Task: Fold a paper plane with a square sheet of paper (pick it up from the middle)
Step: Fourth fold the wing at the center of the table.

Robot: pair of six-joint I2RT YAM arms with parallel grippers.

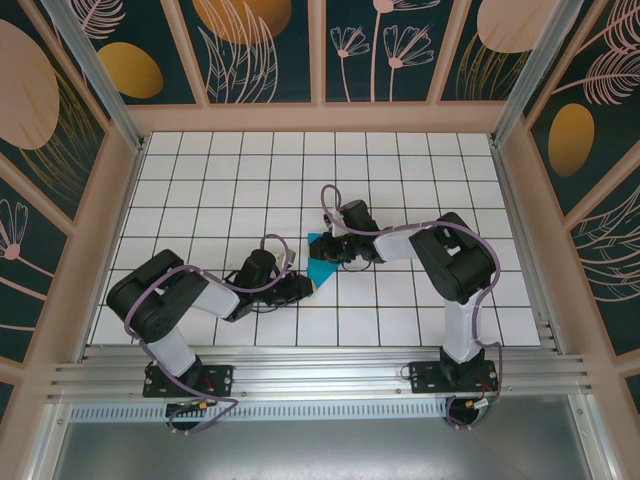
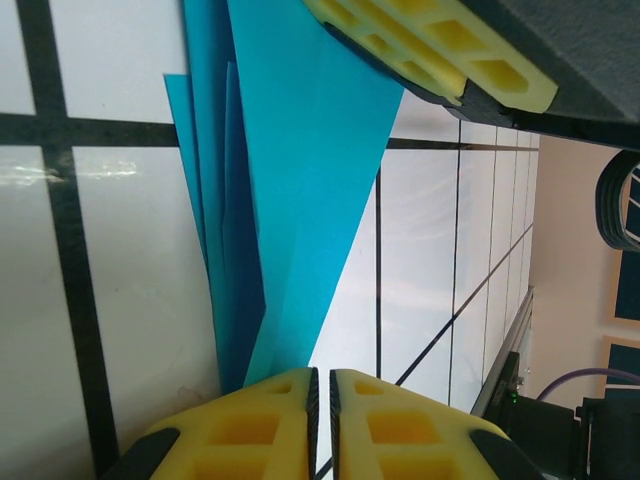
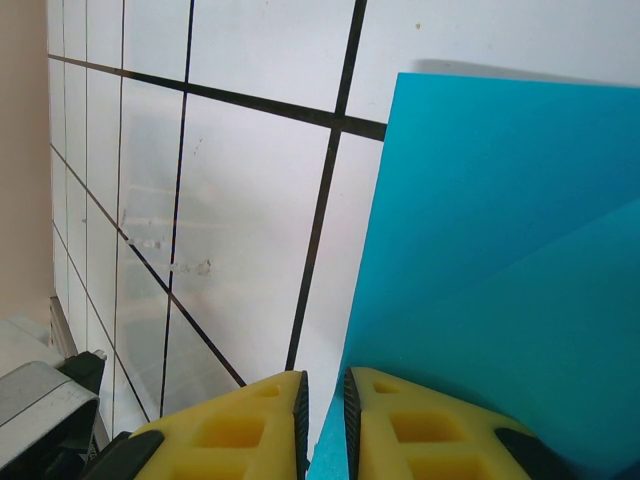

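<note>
The square sheet of paper (image 1: 320,265) is teal and folded into a pointed, layered shape at the table's middle, between my two grippers. In the left wrist view the paper (image 2: 300,180) narrows toward my left gripper (image 2: 322,375). Its yellow jaws are shut with a hairline gap that shows only table, and the paper's tip runs under the left finger. The right gripper's fingers (image 2: 430,45) sit at the paper's far end. In the right wrist view the paper (image 3: 500,250) has its edge inside the narrow slot of my right gripper (image 3: 323,378), which is slightly open. From above, the left gripper (image 1: 308,287) meets the lower tip and the right gripper (image 1: 342,250) the upper right.
The white gridded table (image 1: 400,160) is boxed in by wooden-framed walls (image 1: 120,200) on the left, back and right. An aluminium rail (image 1: 320,378) with both arm bases runs along the near edge.
</note>
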